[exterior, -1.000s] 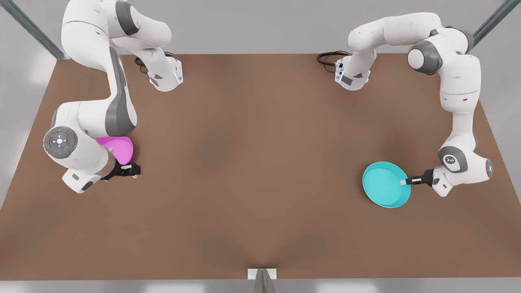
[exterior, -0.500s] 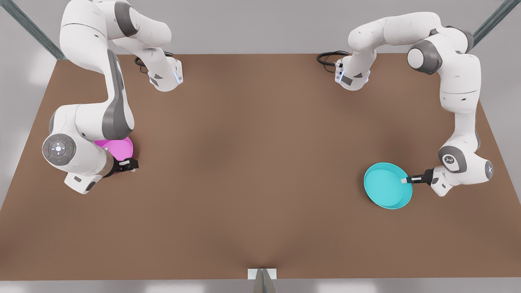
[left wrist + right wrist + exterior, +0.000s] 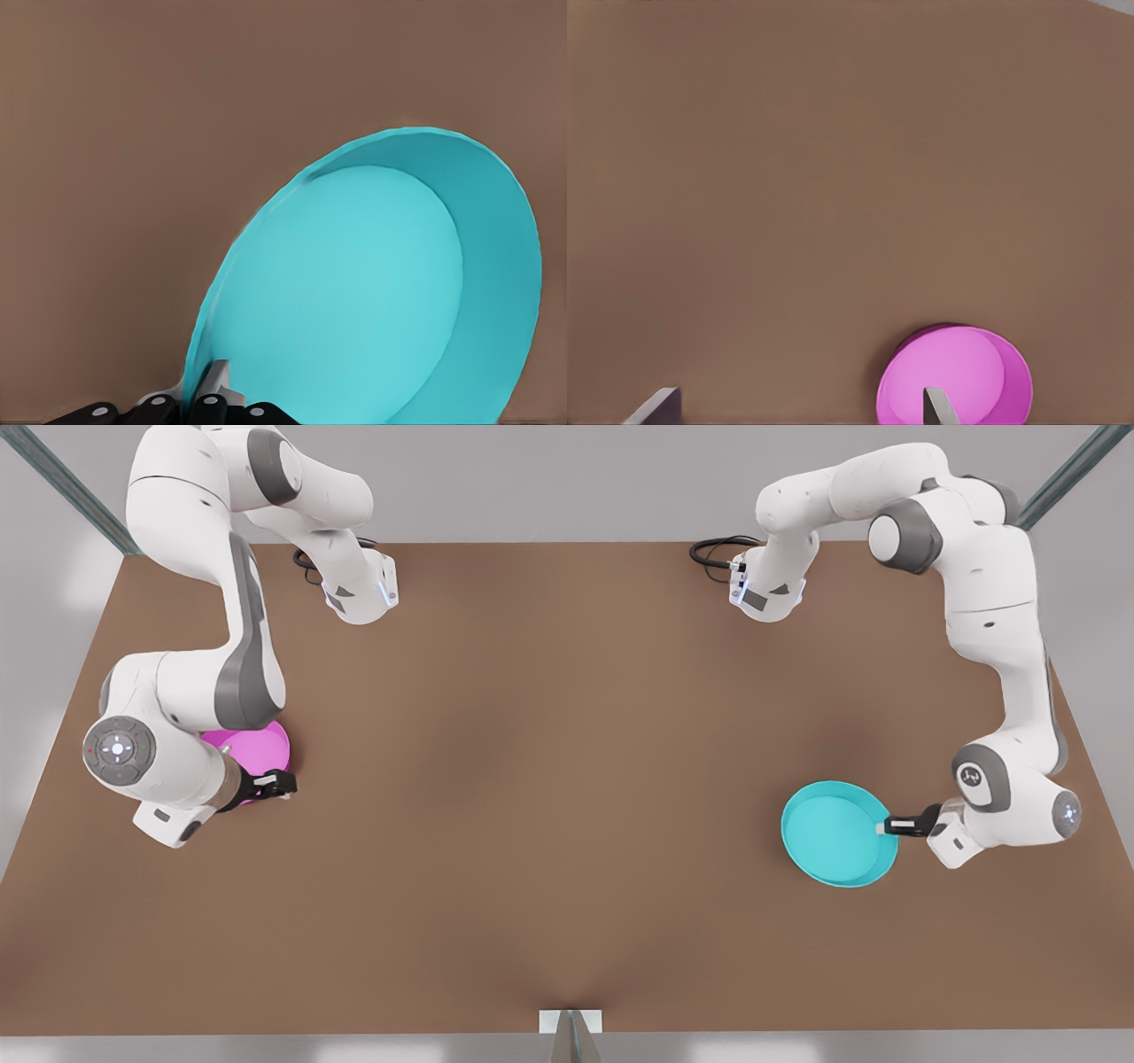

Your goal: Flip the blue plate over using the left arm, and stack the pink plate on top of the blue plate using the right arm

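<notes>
**Two plates, two claws: blue plate gripped at its rim, pink plate under a spread claw**

Two white arms worked over the brown worktop (image 3: 567, 779) in the front view. On that view's right, the left arm (image 3: 1001, 646) reached down to the blue plate (image 3: 833, 834), and the left claw (image 3: 884, 827) was clamped on the plate's rim at the edge nearest the arm. The plate's hollow side faced the camera, and it appeared slightly tilted. On the front view's left, the right arm (image 3: 186, 691) bent over the pink plate (image 3: 257, 746), hiding part of it. The right claw (image 3: 276, 784) sat at the plate's edge nearest the camera; whether it touched the plate could not be told from there. The two plates lay well apart, at opposite sides of the worktop.

In the left wrist view, the blue plate (image 3: 372, 283) stood raised on a tilt against the bare worktop (image 3: 133, 133), its flat base and low rim plainly seen. The left claw (image 3: 202, 397) pinched the rim, with one light fingertip (image 3: 217, 379) pressed on the inner side.

In the right wrist view, the pink plate (image 3: 957, 376) lay flat on the worktop (image 3: 833, 177), hollow side up. The right claw (image 3: 797, 405) was released, its two fingertips (image 3: 656, 405) wide apart; one showed over the plate's inside, the other over bare worktop well to the side.
</notes>
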You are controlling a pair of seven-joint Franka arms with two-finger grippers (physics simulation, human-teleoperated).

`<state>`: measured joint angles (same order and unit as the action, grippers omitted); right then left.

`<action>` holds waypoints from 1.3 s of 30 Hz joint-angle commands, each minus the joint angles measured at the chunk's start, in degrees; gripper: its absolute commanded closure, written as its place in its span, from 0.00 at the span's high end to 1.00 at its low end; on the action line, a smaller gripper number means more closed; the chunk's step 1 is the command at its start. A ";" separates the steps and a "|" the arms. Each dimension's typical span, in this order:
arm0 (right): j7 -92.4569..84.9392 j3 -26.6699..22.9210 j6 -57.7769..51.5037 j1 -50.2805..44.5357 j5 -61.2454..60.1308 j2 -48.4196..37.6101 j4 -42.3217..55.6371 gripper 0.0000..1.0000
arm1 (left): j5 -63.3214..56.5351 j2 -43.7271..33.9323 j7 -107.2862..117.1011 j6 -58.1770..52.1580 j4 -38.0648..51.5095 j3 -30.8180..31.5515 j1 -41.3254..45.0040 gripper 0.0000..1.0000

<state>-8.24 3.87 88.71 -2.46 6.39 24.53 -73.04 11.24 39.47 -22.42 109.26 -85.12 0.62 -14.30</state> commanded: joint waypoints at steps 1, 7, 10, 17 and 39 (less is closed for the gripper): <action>-0.11 0.00 -0.03 0.00 0.03 0.00 0.00 1.00 | -4.28 -0.01 0.44 -0.88 0.56 -0.01 0.40 0.21; 2.00 0.00 0.32 0.00 -0.41 0.00 0.44 1.00 | -27.13 -0.44 19.33 -20.13 13.14 -0.09 14.81 0.21; 2.35 0.35 0.23 -0.88 -1.72 0.00 0.44 1.00 | -37.86 -0.44 30.59 -30.07 17.27 -0.09 22.64 0.21; 2.26 0.09 0.32 0.71 -5.33 0.17 1.06 1.00 | -56.67 0.43 49.58 -37.01 17.27 -0.09 40.57 0.21; 2.61 0.18 1.20 0.97 -5.24 0.26 1.06 1.00 | -79.62 16.96 70.14 -56.35 16.75 -0.01 70.28 0.21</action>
<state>-5.62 4.04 89.91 -1.43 1.07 24.79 -71.98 -69.87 56.73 48.15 52.69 -68.31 0.64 56.42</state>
